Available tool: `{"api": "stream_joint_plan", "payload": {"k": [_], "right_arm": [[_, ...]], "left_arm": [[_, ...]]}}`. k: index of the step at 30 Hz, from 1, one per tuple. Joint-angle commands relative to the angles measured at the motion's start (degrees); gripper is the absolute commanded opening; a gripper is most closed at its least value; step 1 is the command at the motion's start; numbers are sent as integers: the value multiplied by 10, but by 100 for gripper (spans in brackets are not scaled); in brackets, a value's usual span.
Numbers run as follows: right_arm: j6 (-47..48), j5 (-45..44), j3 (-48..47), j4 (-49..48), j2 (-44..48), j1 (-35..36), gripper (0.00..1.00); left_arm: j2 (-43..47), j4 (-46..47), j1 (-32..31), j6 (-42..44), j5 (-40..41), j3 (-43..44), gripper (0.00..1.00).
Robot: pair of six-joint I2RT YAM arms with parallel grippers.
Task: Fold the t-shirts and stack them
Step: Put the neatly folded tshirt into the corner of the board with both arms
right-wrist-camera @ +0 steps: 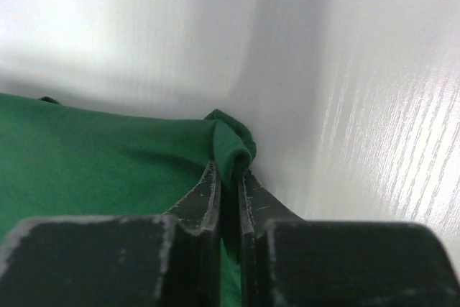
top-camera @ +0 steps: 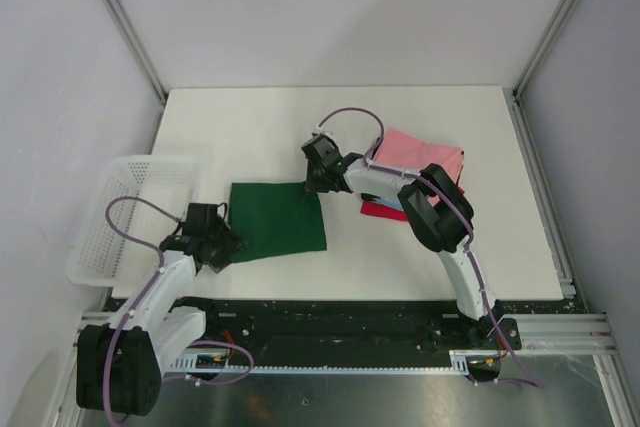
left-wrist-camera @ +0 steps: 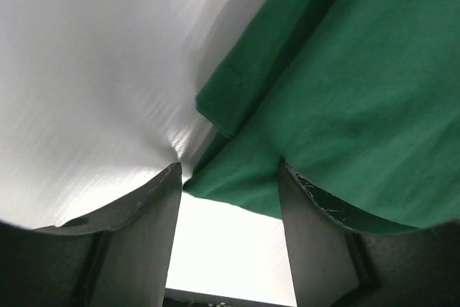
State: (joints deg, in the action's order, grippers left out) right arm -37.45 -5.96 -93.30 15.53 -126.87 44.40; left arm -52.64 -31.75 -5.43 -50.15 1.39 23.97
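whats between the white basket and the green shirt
The left gripper sits there, jaws open at the near-left corner of the green shirt, just right of the white basket. The top external view shows this.

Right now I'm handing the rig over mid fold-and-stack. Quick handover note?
Right gripper: jaws shut on the far right corner of the green t-shirt.
Left gripper: jaws open, straddling its near left edge, not gripping.
The green t-shirt lies flat and partly folded at table centre. The pink t-shirt and red t-shirt are folded and piled at the right.
Left to do: finish folding the green one and put it on that pile.
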Motion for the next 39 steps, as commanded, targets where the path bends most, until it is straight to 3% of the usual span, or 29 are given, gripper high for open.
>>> {"api": "stream_joint_plan", "payload": {"k": [1,9,15,21,28,39], "right_arm": [[9,-19,8,75,-26,10,3],[6,-22,19,77,-9,-4,0],[4,-16,16,73,-7,-4,0],[6,-14,13,69,0,0,0],[12,-13,9,67,15,3,0],[24,-38,-17,96,85,20,0]], "left_arm": [[11,-38,-6,-32,39,-10,61],[17,-51,-32,-52,59,-11,61],[5,-35,-39,-46,57,-7,54],[-20,-29,-40,-32,94,10,41],[-17,-27,-48,2,118,43,3],[40,-31,-54,63,93,102,0]]}}
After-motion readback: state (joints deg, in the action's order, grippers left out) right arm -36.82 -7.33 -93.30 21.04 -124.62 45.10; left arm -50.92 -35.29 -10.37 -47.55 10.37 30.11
